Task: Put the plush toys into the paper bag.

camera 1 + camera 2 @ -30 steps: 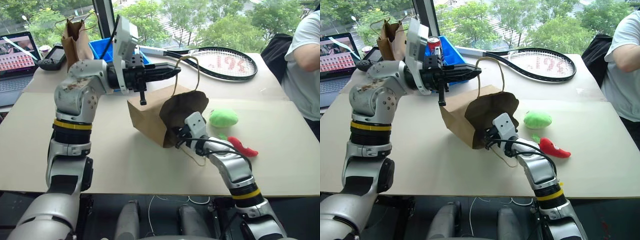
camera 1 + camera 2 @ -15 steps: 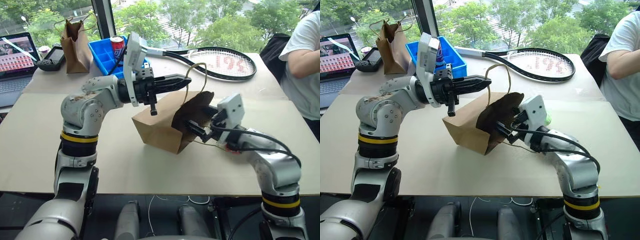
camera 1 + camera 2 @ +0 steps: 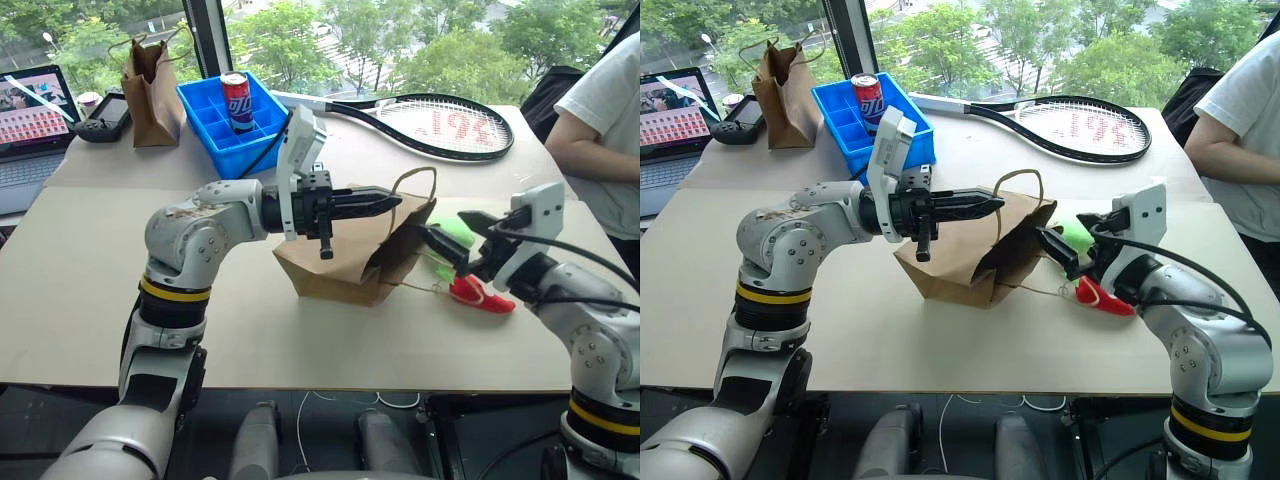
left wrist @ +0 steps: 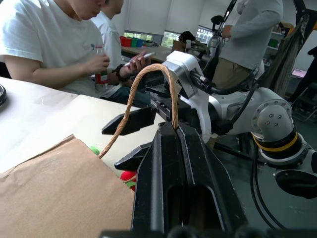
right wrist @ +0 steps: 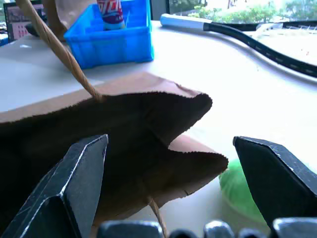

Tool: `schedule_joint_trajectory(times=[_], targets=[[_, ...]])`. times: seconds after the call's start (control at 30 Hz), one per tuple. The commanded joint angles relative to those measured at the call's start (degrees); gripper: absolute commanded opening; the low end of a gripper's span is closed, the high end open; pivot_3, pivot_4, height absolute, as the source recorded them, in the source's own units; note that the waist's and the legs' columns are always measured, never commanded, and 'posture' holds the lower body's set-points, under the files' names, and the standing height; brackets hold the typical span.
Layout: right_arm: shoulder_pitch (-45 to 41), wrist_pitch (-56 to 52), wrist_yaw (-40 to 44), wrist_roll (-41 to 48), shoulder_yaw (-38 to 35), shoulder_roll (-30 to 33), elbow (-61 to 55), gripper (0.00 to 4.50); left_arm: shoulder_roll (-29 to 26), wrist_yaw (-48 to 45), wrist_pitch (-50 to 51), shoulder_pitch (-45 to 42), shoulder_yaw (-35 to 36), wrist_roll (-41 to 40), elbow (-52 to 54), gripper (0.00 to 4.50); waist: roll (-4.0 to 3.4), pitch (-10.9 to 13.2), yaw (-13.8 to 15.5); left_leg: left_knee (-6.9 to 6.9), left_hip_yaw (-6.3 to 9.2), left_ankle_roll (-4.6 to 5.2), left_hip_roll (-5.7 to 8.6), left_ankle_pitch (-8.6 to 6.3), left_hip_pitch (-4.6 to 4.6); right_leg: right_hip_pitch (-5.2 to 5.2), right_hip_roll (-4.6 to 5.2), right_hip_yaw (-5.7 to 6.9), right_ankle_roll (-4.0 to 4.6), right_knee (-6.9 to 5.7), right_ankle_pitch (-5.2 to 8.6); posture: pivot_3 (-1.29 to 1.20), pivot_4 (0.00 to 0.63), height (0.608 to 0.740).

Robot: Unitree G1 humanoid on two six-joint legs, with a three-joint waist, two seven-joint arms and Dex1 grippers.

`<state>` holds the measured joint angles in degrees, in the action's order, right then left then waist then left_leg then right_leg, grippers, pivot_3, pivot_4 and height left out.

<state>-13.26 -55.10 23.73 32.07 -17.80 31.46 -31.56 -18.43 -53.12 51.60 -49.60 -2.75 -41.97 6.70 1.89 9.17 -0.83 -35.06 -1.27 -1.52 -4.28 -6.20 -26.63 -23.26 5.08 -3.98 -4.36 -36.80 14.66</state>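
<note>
A: Since the earlier frame the right gripper (image 3: 1072, 240) has come out of the mouth of the wide light-brown kraft paper bag (image 3: 335, 268) and swung off to the right; its two black fingers are now spread wide with nothing between them. The bag has also tipped lower onto its side on the desk (image 3: 80, 270)

B: And the left gripper (image 3: 385, 202)?

A: Pressed together on the bag's thin twisted paper loop handle (image 4: 148, 94), pinching it and holding the upper lip of the bag up. The mouth faces right, toward the toys

B: Where are they?

A: Neither is in the bag. The round light-green plush blob (image 5: 242, 191) lies on the desk just outside the bag's mouth, mostly behind the right gripper, and the red chili-pepper plush (image 3: 483, 296) lies just beside it, nearer the desk's front edge

B: What could go wrong from here?

A: I'd judge three things. The mouth is creased and partly folded in, so a toy pushed at it may catch on the lower lip and shove the light bag along instead of going in. The handle is thin paper; a hard pull from the left could tear it or let the mouth sag shut. And the chili lies close under the right arm, so a careless reach for the green one could knock it toward the desk's edge
</note>
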Motion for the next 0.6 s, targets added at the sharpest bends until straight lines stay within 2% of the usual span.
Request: schedule_joint_trajectory(times=[0.03,0.17,0.33,0.5,0.6], targets=[[3.5,3.4,-0.3,-5.8,3.2,5.2,-1.9,4.49,1.1,1.2,1.2,-2.4,0.9,-2.2,0.4,0.00,0.00,0.0,0.2,0.00,0.00,0.00,0.03,0.00,0.00,0.00,0.03,0.00,0.01,0.01,0.01,0.00,0.150,0.731],[5.9,4.8,-0.8,-7.8,6.9,5.2,-2.6,4.49,1.9,1.6,2.1,-4.1,1.5,-3.2,-1.0,0.00,0.00,0.0,0.1,-0.02,0.00,0.00,0.05,0.00,0.00,0.02,0.04,0.00,0.03,0.05,0.07,0.00,0.150,0.731],[7.8,6.2,-5.6,-14.9,16.9,2.9,-2.4,4.49,1.7,0.4,4.7,-5.9,1.6,-4.7,-3.6,0.00,0.00,0.0,-0.1,0.00,0.04,0.00,0.05,0.00,0.02,0.01,0.02,0.00,-0.08,0.04,0.14,0.00,0.150,0.731],[6.6,6.1,-8.4,-20.3,24.1,0.6,-1.5,4.49,-0.1,-1.9,3.7,-6.5,-0.8,-2.3,-5.0,0.00,0.00,0.0,0.0,0.00,0.04,0.00,0.06,0.00,0.01,0.00,0.03,-0.01,-0.06,0.04,0.13,0.00,0.150,0.731],[3.1,7.3,-7.9,-25.1,31.5,0.8,2.3,4.49,-0.9,-3.1,2.5,-7.6,-1.7,-1.1,-6.3,0.00,0.00,0.0,0.0,0.00,0.04,0.00,0.07,0.00,0.00,0.01,0.04,-0.01,0.10,0.05,0.22,0.00,0.150,0.731]])
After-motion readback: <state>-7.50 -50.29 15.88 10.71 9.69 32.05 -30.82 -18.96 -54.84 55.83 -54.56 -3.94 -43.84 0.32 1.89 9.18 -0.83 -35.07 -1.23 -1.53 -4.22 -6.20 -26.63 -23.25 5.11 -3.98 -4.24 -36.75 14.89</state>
